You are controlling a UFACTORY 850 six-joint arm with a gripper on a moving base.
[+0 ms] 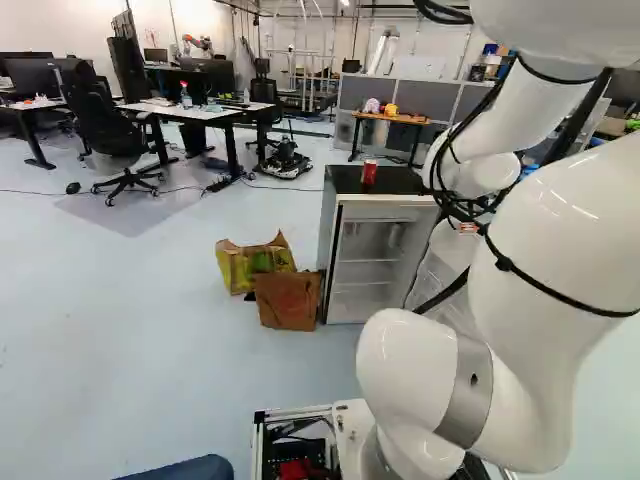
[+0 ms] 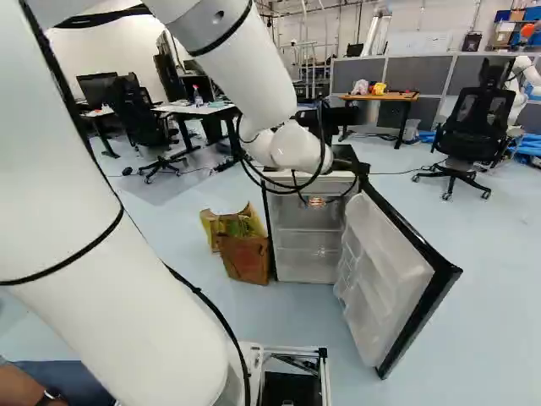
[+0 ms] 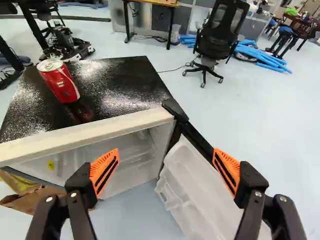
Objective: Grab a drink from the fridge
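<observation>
White jointed arm (image 2: pixel 127 279): rises from the left foot of the right base view, reaches forward, wrist angled down. Small white fridge with glossy black top (image 2: pixel 306 245): mid-frame there, door open. Black two-finger gripper with orange pads (image 2: pixel 316 201): fingers wide apart, holding nothing. Red metal can (image 1: pixel 368 173): white lettering, upright on fridge top, upper middle of left base view.

one fridge (image 1: pixel 388 212), one red can (image 3: pixel 60 82) and two bags (image 1: pixel 288 303) are visible.
</observation>
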